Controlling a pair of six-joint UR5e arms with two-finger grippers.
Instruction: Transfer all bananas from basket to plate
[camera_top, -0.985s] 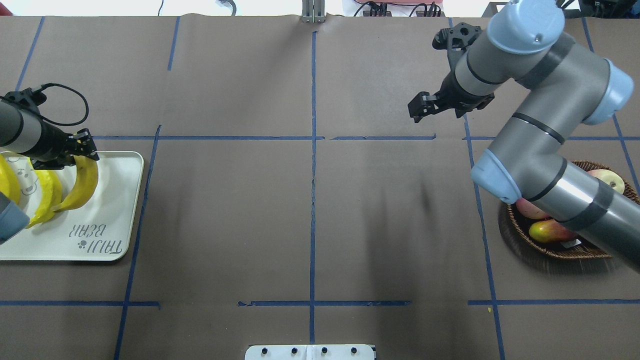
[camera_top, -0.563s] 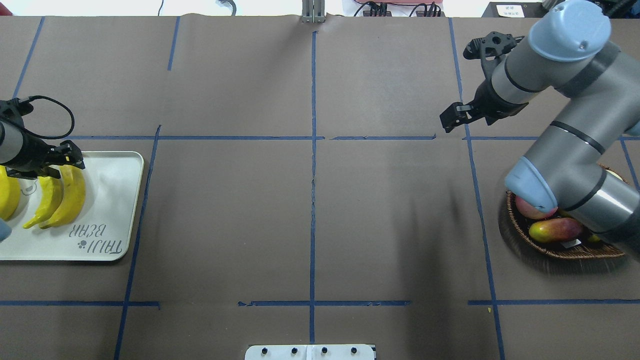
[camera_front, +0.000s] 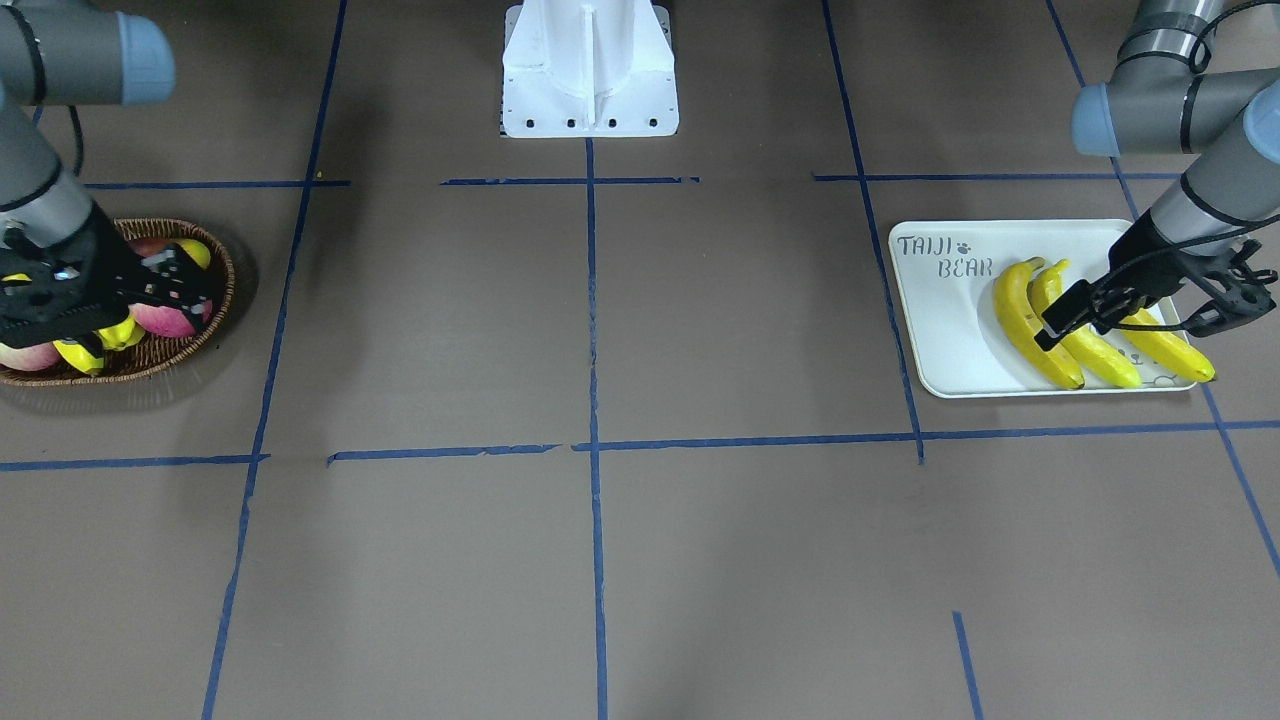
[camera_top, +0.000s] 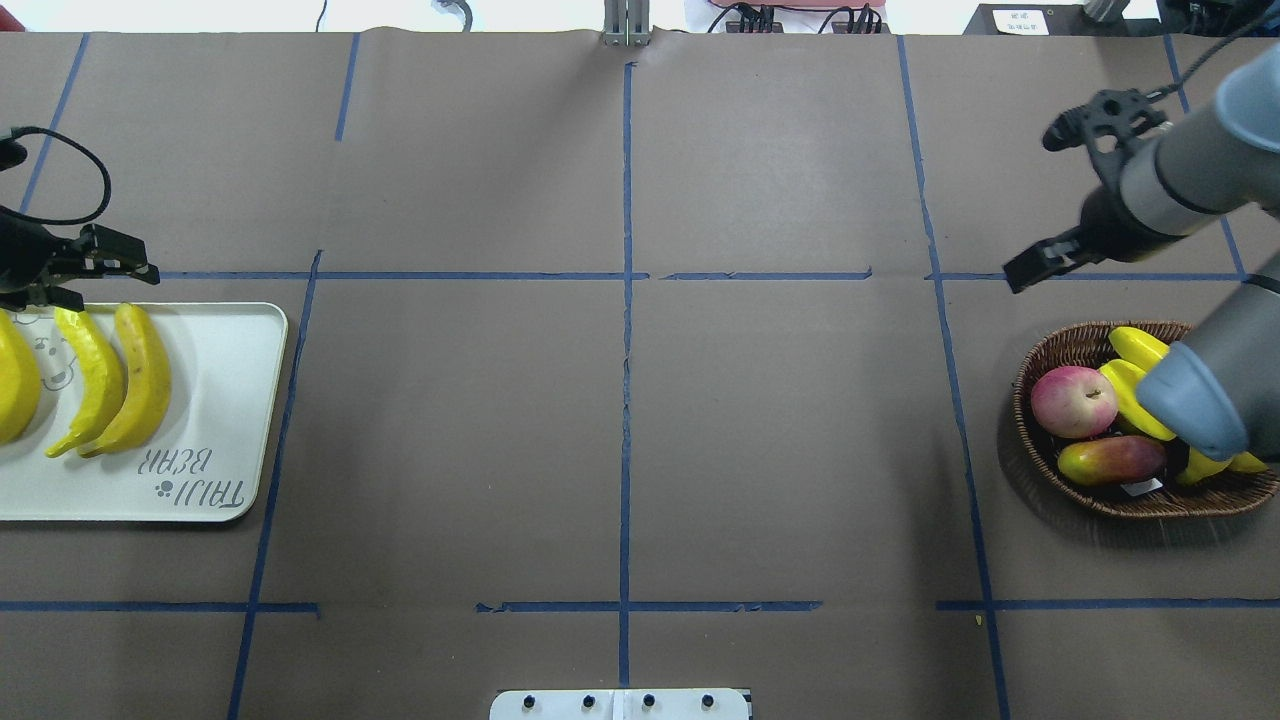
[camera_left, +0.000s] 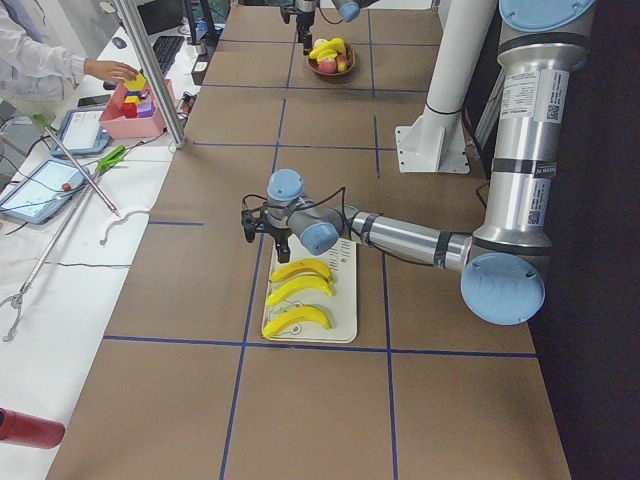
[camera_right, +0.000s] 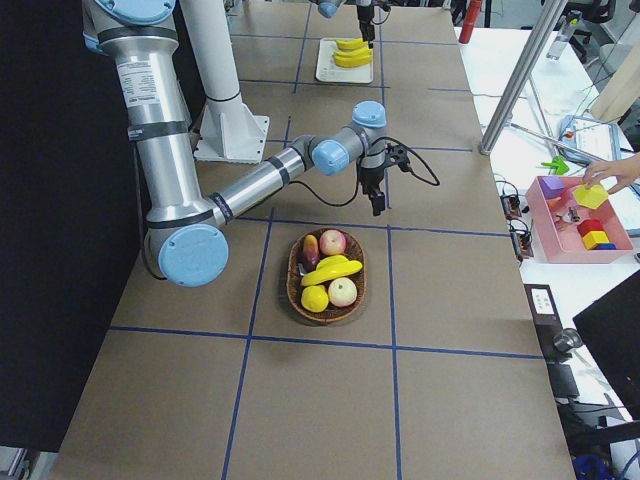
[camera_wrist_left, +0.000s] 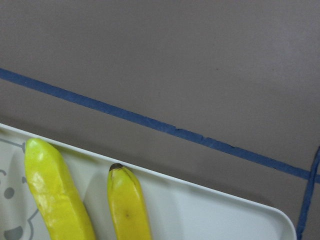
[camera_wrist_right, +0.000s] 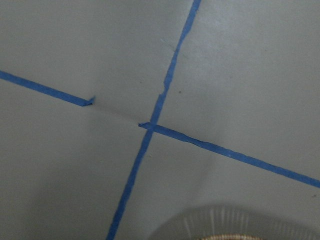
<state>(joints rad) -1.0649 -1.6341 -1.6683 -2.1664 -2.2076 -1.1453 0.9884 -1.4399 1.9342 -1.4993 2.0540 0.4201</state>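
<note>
Three bananas (camera_top: 120, 385) lie side by side on the white plate (camera_top: 220, 350), and they also show in the front view (camera_front: 1060, 325). My left gripper (camera_top: 125, 258) is open and empty, just past the plate's far rim. In the left wrist view, two banana tips (camera_wrist_left: 127, 205) rest on the plate (camera_wrist_left: 210, 210). Two more bananas lie in the wicker basket (camera_top: 1040, 470) among other fruit. My right gripper (camera_top: 1030, 270) is open and empty, over bare table beyond the basket's far left rim.
The basket also holds a red apple (camera_top: 1073, 400), a red-yellow mango (camera_top: 1110, 460) and other yellow fruit. My right forearm (camera_top: 1190, 400) crosses over the basket's right part. A white base plate (camera_top: 620, 705) sits at the near edge. Operators' bins stand off the table.
My left gripper let go of the orange-yellow banana on the plate and drew back past the far rim. My right arm swung right, uncovering the basket.
</note>
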